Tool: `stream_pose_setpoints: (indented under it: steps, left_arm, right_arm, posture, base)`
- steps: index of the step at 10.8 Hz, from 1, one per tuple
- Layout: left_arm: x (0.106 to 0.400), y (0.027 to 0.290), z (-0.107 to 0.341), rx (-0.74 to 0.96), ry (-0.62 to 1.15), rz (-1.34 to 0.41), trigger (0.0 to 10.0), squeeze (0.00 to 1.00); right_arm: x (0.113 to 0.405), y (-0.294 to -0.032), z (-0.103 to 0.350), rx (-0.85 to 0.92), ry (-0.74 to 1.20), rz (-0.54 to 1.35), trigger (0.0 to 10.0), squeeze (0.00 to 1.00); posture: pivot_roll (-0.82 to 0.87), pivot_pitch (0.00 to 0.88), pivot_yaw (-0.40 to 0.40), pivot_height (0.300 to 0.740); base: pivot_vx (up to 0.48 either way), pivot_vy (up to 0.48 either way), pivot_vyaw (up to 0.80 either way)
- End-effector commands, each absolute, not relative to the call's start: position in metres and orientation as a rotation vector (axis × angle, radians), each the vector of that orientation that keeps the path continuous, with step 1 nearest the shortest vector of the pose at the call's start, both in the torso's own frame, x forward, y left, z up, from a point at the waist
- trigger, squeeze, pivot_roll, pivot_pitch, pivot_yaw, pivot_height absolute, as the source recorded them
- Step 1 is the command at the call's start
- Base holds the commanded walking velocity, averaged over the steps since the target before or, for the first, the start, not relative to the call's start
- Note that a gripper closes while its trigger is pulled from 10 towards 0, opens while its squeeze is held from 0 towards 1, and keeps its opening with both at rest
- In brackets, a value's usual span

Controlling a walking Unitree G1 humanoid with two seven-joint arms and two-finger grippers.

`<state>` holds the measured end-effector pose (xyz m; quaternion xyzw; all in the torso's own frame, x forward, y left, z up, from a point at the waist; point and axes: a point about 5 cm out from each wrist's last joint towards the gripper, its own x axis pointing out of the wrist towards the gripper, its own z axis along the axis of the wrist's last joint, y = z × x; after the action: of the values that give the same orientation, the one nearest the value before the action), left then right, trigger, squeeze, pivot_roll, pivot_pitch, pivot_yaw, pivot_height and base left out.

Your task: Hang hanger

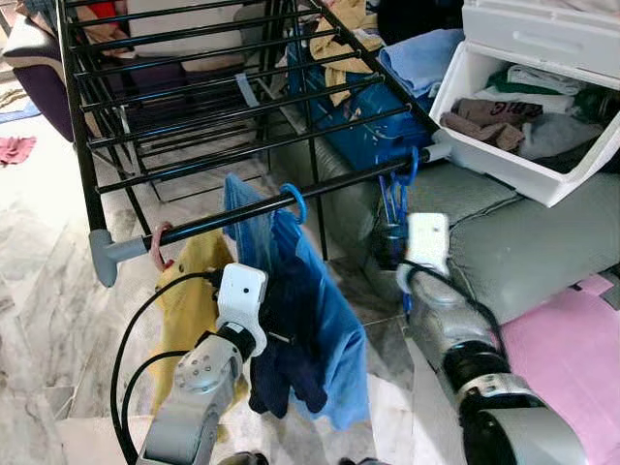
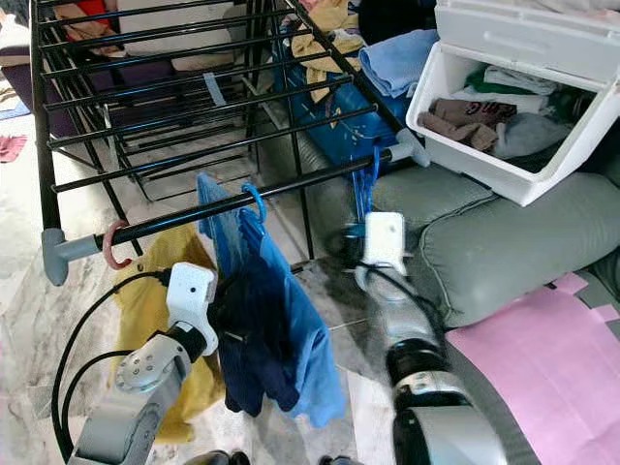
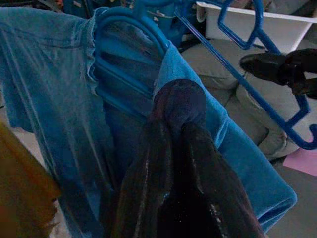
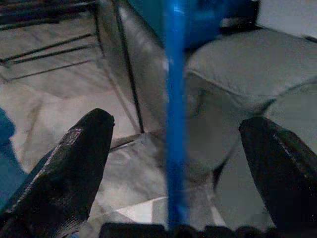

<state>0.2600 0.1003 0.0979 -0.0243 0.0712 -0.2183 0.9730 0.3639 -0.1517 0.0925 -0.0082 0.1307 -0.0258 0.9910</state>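
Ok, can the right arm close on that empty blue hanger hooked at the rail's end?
Probably yes. The right gripper already has its jaws open on either side of the empty blue hanger, which hangs from the black rail, with nothing between them.

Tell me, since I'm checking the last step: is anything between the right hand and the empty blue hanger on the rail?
Nothing visible is. The empty blue hanger already hooks the rack's front rail, and the right hand is open with the hanger's bar between its fingers. The blue shirt hangs further along, by the left hand.
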Motion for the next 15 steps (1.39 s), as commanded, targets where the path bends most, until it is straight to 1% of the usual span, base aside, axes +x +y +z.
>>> stream_pose_setpoints:
  steps: [1, 2, 5, 6, 9, 10, 11, 15]
  left_arm:
    - [0.2617, 0.0986, 0.1010, -0.045, 0.135, -0.451, 10.0, 0.00]
    - [0.2617, 0.0983, 0.1007, -0.045, 0.137, -0.453, 10.0, 0.00]
    - [0.2619, 0.0980, 0.1001, -0.041, 0.143, -0.459, 10.0, 0.00]
    - [0.2619, 0.0980, 0.1001, -0.039, 0.144, -0.460, 10.0, 0.00]
    - [0.2615, 0.0980, 0.0993, -0.036, 0.152, -0.463, 10.0, 0.00]
    - [0.2616, 0.0979, 0.0988, -0.034, 0.155, -0.464, 10.0, 0.00]
    - [0.2617, 0.0976, 0.0983, -0.033, 0.159, -0.466, 10.0, 0.00]
    - [0.2613, 0.0969, 0.0971, -0.026, 0.170, -0.468, 10.0, 0.00]
  right_arm:
    - [0.3644, -0.1579, 0.0927, -0.015, 0.271, -0.080, 10.0, 0.00]
    - [0.3654, -0.1622, 0.0944, -0.026, 0.267, -0.100, 10.0, 0.00]
    - [0.3674, -0.1584, 0.0951, -0.012, 0.275, -0.052, 10.0, 0.00]
    - [0.3678, -0.1619, 0.0951, -0.044, 0.281, -0.076, 10.0, 0.00]
    - [0.3694, -0.1573, 0.0962, -0.019, 0.285, 0.006, 10.0, 0.00]
    - [0.3700, -0.1556, 0.0963, -0.035, 0.288, 0.037, 6.4, 0.00]
    - [0.3715, -0.1544, 0.0982, -0.044, 0.285, 0.066, 0.0, 0.00]
    - [0.3735, -0.1629, 0.1007, -0.055, 0.287, 0.054, 0.0, 0.00]
  posture:
    - [0.02, 0.101, -0.021, 0.740]
    - [0.02, 0.101, -0.021, 0.740]
    - [0.03, 0.100, -0.018, 0.740]
    - [0.03, 0.100, -0.018, 0.740]
    - [0.03, 0.100, -0.015, 0.740]
    - [0.03, 0.101, -0.015, 0.740]
    - [0.03, 0.101, -0.015, 0.740]
    - [0.03, 0.102, -0.016, 0.740]
  base:
    - [0.000, 0.000, 0.00]
    - [0.000, 0.000, 0.00]
    - [0.000, 0.000, 0.00]
    - [0.000, 0.000, 0.00]
    - [0.000, 0.000, 0.00]
    - [0.000, 0.000, 0.00]
    - [0.000, 0.000, 0.00]
    - [0.000, 0.000, 0.00]
